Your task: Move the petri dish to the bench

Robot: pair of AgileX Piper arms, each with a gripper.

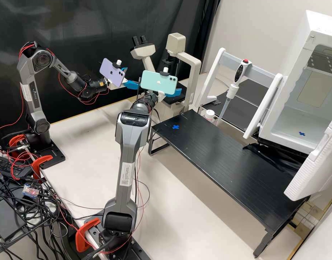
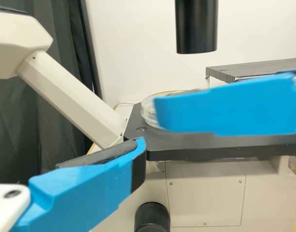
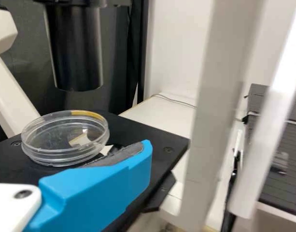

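Hovers by the microscope (image 1: 195,70) with the left hand (image 1: 132,77), blue fingers apart, behind a purple phone (image 1: 112,72). Hovers at the microscope's black stage (image 3: 133,126) with the right hand (image 1: 173,92), also parted at the fingers, beside a mint-green phone (image 1: 159,83). Overlaps the petri dish (image 3: 58,140) in the right wrist view with one blue finger (image 3: 102,188); cannot tell there between touching and merely near.

For the dish, rests flat on the stage, near the foot of the pale slanted tube and below the level of the black cylinder (image 3: 75,48). Looks clear and round, with a yellow strip along part of the rim.

Farther out, stands on the white tabletop (image 1: 83,144) with both arms. To one side, stretches away as a raised black tabletop (image 1: 227,159), marked near one end with a blue cross (image 1: 175,127). Beyond that, holds a pipette (image 1: 231,91) upright on a white stand (image 1: 213,74), near a small white bottle (image 1: 209,115). Beside these, opens as a white chamber (image 1: 292,124) with another blue cross (image 1: 302,133) inside.
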